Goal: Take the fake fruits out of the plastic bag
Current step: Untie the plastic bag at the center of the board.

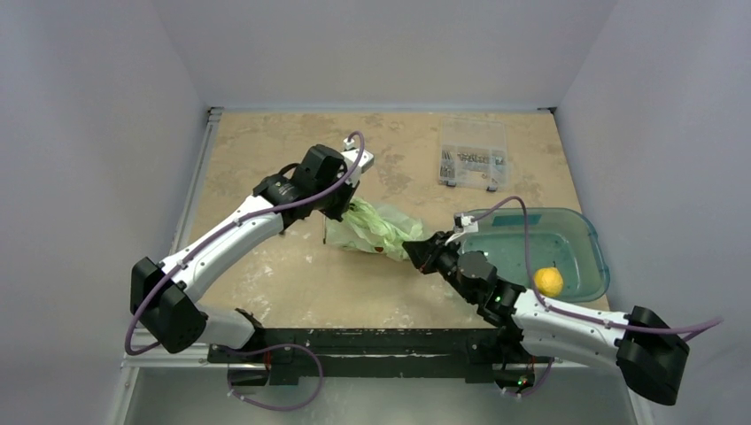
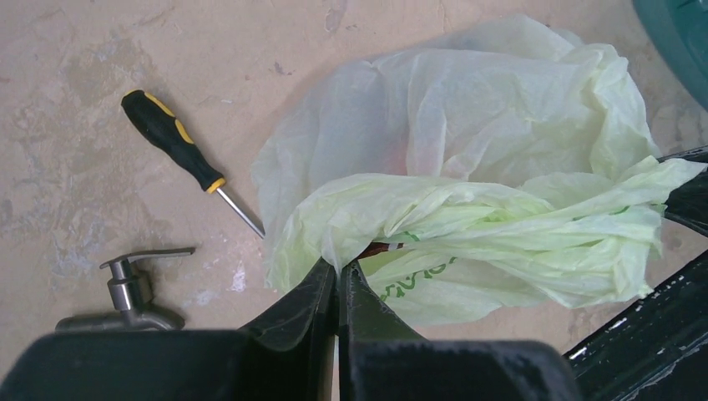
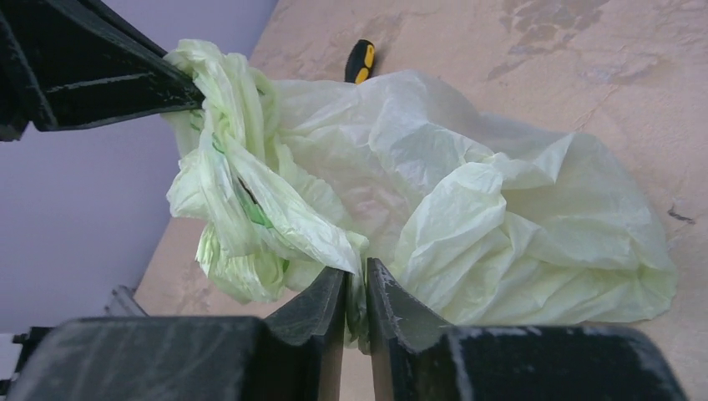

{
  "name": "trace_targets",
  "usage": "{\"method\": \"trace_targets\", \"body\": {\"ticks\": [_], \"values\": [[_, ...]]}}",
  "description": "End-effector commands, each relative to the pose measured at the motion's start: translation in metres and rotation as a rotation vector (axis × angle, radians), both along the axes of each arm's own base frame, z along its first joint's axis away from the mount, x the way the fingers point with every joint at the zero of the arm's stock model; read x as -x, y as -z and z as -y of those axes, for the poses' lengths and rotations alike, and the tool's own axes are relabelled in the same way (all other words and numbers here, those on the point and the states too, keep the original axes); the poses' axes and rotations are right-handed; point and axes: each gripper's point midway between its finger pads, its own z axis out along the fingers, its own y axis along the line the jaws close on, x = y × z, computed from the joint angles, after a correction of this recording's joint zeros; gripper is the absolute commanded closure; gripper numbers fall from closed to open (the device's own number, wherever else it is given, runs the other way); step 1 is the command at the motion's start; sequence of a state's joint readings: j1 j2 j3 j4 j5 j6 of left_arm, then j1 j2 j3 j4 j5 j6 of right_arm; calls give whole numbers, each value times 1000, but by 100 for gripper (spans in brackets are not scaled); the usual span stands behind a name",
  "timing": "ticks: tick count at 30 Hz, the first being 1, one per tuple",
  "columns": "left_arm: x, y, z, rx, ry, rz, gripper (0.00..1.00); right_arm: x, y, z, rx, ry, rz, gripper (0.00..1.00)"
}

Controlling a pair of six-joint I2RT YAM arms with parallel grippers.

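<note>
**Desk:** Where's the bag?

**Me:** The bag (image 2: 501, 125) is crumpled on the counter (image 1: 266, 159), strung between my two tools. My left tool (image 2: 338, 266) is pressed together on one fold right at its tips. My right tool (image 3: 357, 269) is pinching the opposite edge.

**Desk:** Any fruits showing?

**Me:** I can't make out any fruits in the bag. There's only a faint reddish tint through the plastic ahead of the left tool.

**Desk:** What's around you?

**Me:** A screwdriver (image 2: 171, 138) lies ahead-left of the left tool, its tip under the bag's edge. The tub (image 1: 580, 232) is just beside the right tool, with a lemon (image 1: 549, 281) inside.
</note>
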State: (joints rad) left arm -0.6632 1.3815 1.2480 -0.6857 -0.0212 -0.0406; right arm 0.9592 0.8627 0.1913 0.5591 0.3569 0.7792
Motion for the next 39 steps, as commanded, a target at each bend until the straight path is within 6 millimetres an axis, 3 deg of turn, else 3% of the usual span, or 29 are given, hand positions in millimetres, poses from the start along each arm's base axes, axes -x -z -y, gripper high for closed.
{"method": "trace_targets", "body": {"ticks": [1,3,7,10,16,22,27,32,35,37,39], "values": [[0,-17,12,93,44,35,100,-17,-23,3,204,34,54,80],[2,-17,15,108,57,28,100,-21,-32,1,336,-2,92,68],[3,-18,18,115,75,24,100,-16,-59,-24,460,-146,181,38],[4,-20,19,123,83,24,100,-13,-68,-34,578,-132,237,19],[5,-20,19,125,83,22,100,-24,-79,-58,748,-86,235,12],[3,-21,14,119,51,41,100,-43,-68,-55,794,67,181,25],[-5,-28,6,122,-14,71,100,-43,-70,-54,698,102,192,67],[-15,-36,-15,118,-122,137,100,-31,-92,-41,350,76,166,80],[-20,-42,-23,145,-160,145,100,-32,-96,-15,15,40,119,90],[-19,-44,-24,168,-162,146,100,-28,-99,4,-181,24,124,91],[-17,-44,-23,179,-149,151,100,-29,-95,10,-216,11,122,91]]}}
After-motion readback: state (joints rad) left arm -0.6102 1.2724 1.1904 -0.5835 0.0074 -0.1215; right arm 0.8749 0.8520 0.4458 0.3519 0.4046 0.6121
